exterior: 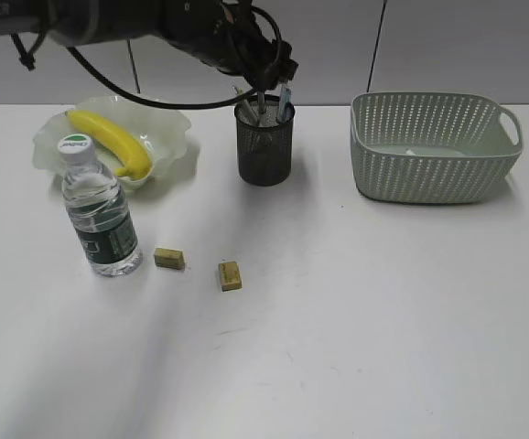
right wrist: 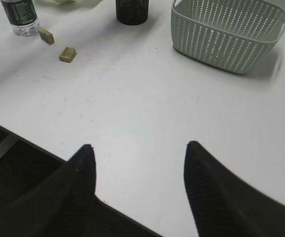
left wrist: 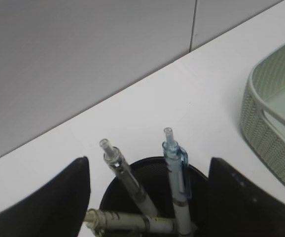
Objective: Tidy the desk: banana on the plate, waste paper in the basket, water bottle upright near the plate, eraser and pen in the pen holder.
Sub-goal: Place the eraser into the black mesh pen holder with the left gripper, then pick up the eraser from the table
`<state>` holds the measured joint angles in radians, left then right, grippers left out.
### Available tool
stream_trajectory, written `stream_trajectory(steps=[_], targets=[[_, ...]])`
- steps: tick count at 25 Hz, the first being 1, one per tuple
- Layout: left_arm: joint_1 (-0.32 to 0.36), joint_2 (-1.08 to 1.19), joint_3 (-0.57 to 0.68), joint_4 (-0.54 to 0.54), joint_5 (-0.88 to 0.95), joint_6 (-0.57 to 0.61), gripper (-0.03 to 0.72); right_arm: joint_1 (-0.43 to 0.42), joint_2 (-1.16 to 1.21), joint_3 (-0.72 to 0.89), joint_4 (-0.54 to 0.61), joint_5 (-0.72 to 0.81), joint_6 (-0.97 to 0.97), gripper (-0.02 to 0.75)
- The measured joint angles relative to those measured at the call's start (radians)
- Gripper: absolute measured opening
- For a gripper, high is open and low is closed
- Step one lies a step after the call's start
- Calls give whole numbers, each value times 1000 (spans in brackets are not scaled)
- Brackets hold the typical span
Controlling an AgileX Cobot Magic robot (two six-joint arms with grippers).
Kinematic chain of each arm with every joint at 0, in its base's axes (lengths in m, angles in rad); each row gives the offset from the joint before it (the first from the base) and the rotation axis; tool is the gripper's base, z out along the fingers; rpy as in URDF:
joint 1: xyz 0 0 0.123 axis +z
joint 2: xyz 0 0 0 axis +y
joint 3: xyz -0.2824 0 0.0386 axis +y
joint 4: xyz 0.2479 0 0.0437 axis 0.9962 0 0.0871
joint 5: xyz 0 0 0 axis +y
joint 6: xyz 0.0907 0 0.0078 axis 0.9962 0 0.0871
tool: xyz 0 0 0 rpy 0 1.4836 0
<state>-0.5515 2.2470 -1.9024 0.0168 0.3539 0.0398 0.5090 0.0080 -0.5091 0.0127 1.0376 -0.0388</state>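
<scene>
Overall, we record the desk as a plain white top carrying every item. Largest on it is the basket, at 2 o'clock from the desk centre in the exterior view, upright; a small pale scrap shows on its floor, too small to identify. Next, the plate sits at 10 o'clock with the banana lying across it. We find the water bottle upright at 6 o'clock of the plate, near it but apart. The pen holder stands at 12 o'clock, between plate and basket, with three pens leaning inside it. Two small tan erasers lie on the bare desk at 3 to 4 o'clock of the bottle, apart from each other.

We note the left gripper directly over the pen holder, its dark fingers spread wide on either side of the cup, grasping nothing. The right gripper hangs above the near desk edge, likewise spread and empty.
</scene>
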Motion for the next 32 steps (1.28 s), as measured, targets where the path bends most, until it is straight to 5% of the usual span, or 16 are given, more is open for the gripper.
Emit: stream_trajectory(steps=[7,21,27,32], targets=[[0,-171,0,5,113,0,561,0,0,0,0,0,0,454],[0,-668,0,3,810,-4,519,0,0,0,0,0,0,454],[0,-902,12,69,860,-80,510,0,17,0,0,0,0,454],[0,-1118,142,72,861,-87,464,0,56,0,0,0,0,454]])
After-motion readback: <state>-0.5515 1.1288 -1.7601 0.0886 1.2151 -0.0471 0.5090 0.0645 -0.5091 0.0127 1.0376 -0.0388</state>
